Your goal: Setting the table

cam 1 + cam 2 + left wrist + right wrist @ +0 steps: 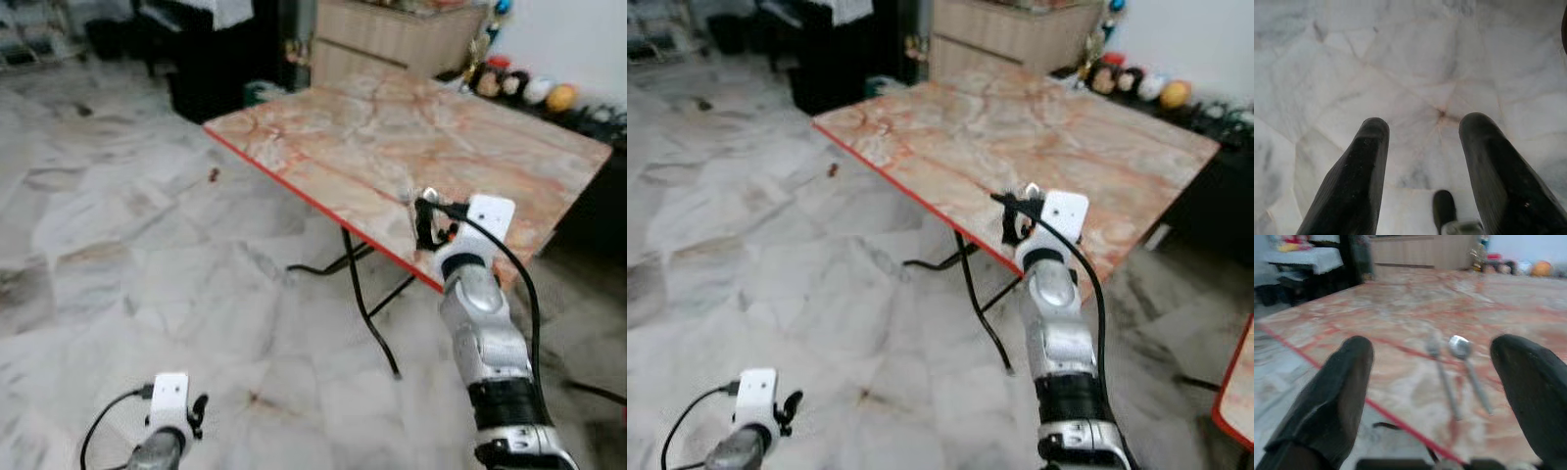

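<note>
A folding table (392,137) with a pink marble-pattern top and a red edge stands ahead of me. On it, near the front edge, a metal fork (1442,377) and spoon (1469,374) lie side by side. My right gripper (428,223) is raised at the table's near edge. It is open, and in the right wrist view the cutlery lies ahead between its fingers, untouched. My left gripper (196,411) hangs low over the marble floor (1410,63), open and holding nothing.
Black table legs (367,304) cross under the top. A wooden cabinet (392,34) and dark furniture (206,49) stand behind, with toys (519,86) along the back right wall. Another red-edged tabletop (1234,392) juts in at the right. Grey marble floor spreads to the left.
</note>
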Available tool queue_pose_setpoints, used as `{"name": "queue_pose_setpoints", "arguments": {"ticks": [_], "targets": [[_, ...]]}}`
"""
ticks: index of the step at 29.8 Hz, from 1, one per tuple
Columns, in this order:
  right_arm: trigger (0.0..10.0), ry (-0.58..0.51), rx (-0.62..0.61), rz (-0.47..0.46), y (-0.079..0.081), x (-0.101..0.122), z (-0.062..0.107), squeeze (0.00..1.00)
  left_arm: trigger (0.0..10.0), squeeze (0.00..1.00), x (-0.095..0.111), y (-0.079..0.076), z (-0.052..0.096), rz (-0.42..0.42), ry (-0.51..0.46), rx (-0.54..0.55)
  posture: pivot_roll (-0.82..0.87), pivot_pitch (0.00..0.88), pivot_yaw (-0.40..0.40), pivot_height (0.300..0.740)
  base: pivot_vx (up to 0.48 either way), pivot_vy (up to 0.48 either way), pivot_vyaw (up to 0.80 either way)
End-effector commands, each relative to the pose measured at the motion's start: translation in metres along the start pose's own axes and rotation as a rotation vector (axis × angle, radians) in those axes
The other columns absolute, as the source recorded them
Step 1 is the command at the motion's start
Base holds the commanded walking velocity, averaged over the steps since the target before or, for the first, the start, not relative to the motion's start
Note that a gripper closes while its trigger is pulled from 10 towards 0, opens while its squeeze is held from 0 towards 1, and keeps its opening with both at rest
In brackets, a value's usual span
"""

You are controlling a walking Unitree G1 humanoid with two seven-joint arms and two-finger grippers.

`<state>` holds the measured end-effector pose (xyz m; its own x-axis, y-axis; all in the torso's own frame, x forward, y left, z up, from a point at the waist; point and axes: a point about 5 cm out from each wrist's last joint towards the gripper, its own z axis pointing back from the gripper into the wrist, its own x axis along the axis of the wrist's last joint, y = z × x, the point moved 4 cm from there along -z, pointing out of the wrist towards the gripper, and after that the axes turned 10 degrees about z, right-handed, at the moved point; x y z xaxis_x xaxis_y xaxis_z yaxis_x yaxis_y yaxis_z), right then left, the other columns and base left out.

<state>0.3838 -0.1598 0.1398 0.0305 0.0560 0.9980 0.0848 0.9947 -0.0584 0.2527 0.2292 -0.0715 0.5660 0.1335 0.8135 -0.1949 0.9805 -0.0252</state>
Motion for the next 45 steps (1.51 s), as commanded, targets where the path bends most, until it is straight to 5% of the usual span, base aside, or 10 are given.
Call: {"name": "queue_pose_setpoints", "arguments": {"ticks": [1, 16, 45], "targets": [[10.0, -0.018, -0.025, 0.003, -0.009, 0.005, -0.002, 0.0, 10.0, 0.0, -0.002, -0.008, 0.0, 0.004, 0.001, -0.024, 0.0, 0.0, -0.063, 0.74, 0.0, 0.0, 0.0], [10.0, -0.049, 0.01, 0.017, -0.003, 0.011, -0.002, 0.0, 10.0, 0.0, -0.004, -0.008, 0.0, 0.003, 0.02, -0.02, 0.0, 0.0, -0.063, 0.74, 0.0, 0.0, 0.0], [10.0, -0.048, 0.044, -0.004, 0.005, 0.011, -0.002, 0.0, 10.0, 0.0, -0.006, -0.008, 0.0, 0.008, 0.033, -0.019, 0.0, 0.0, -0.063, 0.74, 0.283, 0.0, 0.13]]}}
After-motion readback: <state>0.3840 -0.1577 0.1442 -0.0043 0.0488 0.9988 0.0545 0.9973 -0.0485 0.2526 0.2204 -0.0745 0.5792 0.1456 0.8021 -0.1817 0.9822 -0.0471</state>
